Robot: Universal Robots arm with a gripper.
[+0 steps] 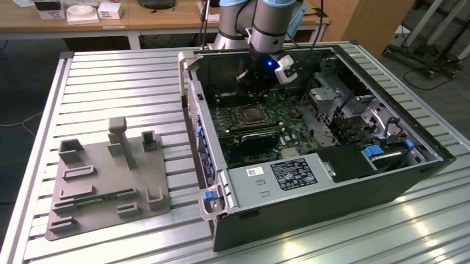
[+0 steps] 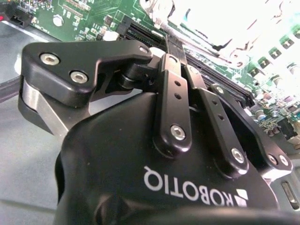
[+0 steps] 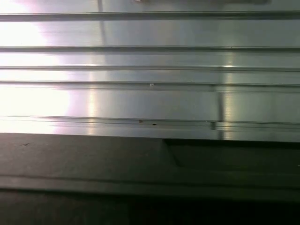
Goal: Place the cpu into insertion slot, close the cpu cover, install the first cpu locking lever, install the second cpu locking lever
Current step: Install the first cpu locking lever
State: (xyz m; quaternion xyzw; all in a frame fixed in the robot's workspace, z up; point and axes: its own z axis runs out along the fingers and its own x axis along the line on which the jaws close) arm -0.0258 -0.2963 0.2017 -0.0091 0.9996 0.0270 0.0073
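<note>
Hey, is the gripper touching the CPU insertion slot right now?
Touching. In the exterior view, the gripper hangs above the board, and its fingertips reach down to the edge of the insertion slot.

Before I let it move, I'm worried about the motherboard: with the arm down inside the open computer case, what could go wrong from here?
The gripper hangs low inside the case, close to one wall; a sideways move might strike that wall or the metal cage beside it. The insertion slot sits among crowded parts on the green board, so a slightly off descent could hit neighbouring components.
</note>
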